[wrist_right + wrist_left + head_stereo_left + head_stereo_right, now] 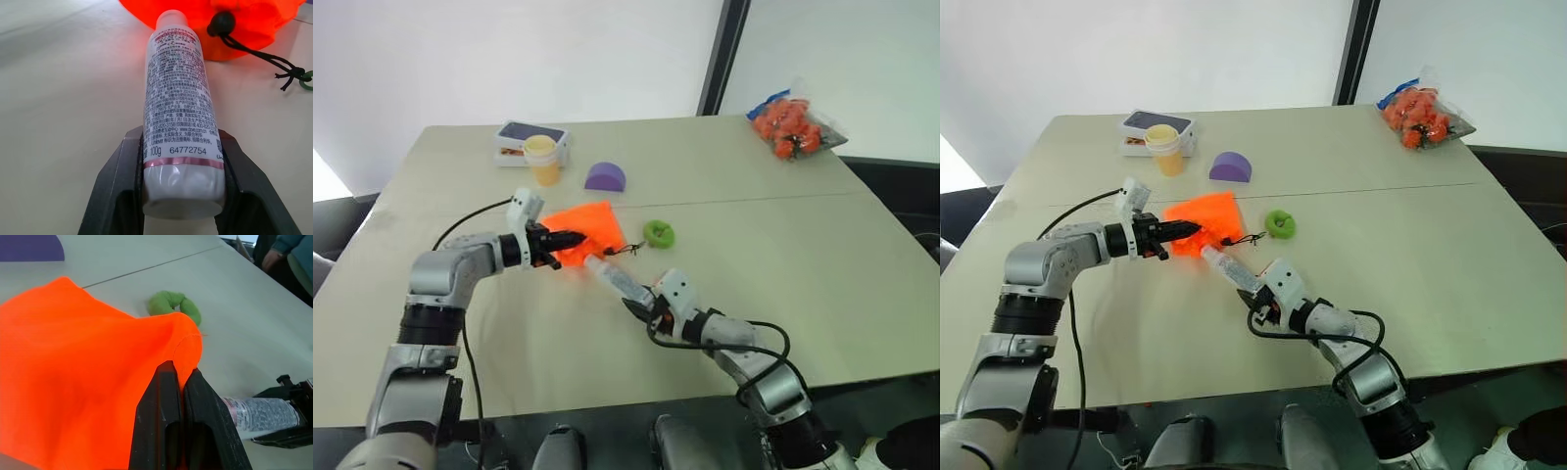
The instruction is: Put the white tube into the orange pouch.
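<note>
On a beige table, the white tube is clamped by the right gripper, cap end at the orange pouch, whose edge is pinched in the closed left gripper.

One tube, one pouch, two pincers

The orange pouch is neon orange with a black cord; the white tube carries dense dark print and a pink band.
</note>
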Controlling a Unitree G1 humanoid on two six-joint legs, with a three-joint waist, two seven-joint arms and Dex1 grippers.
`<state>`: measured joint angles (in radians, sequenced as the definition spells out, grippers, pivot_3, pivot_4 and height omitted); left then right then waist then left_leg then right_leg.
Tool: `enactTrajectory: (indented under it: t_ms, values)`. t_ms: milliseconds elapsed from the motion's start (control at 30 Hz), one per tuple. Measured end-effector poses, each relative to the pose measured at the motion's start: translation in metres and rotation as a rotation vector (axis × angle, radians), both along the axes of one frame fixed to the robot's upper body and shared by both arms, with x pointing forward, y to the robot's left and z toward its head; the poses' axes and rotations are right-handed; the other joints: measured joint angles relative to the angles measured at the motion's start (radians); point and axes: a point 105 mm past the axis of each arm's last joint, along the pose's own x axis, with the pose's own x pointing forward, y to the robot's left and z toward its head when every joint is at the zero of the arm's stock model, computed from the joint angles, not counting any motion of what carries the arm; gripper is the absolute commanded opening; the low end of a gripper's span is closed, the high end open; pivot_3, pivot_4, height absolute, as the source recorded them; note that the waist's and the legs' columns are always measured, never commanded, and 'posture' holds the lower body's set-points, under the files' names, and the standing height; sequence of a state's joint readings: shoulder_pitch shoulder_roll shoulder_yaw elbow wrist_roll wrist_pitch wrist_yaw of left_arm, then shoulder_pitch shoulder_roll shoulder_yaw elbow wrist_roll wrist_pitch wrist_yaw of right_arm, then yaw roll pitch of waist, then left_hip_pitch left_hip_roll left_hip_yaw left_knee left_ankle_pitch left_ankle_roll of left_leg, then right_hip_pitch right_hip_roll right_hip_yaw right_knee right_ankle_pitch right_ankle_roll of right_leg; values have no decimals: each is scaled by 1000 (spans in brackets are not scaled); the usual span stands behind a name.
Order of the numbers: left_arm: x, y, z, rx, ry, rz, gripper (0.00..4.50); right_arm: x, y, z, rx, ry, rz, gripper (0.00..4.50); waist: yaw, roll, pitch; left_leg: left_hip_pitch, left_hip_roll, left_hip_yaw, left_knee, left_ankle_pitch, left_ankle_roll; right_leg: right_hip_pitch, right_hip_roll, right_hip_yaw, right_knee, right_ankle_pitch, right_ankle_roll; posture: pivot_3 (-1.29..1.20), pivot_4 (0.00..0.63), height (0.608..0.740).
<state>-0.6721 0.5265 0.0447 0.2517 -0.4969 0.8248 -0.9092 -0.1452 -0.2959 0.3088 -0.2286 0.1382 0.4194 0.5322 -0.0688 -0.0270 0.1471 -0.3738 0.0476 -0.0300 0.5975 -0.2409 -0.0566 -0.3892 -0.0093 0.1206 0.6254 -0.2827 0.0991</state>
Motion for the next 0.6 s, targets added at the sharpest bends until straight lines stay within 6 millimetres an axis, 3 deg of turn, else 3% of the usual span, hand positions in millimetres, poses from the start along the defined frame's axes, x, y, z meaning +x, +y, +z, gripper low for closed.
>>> enactTrajectory:
  t_ms: [333,600]
  values:
    - [3,-3,5,-18,8,-36,0,4,1,8,21,-31,-30,1119,0,0,0,0,0,0,0,0,0,0,0,0,0,0,0,0,150,723]
    - [-1,-12,12,-14,-25,-74,0,17,14,23,82,-54,-55,1119,0,0,0,0,0,0,0,0,0,0,0,0,0,0,0,0,150,723]
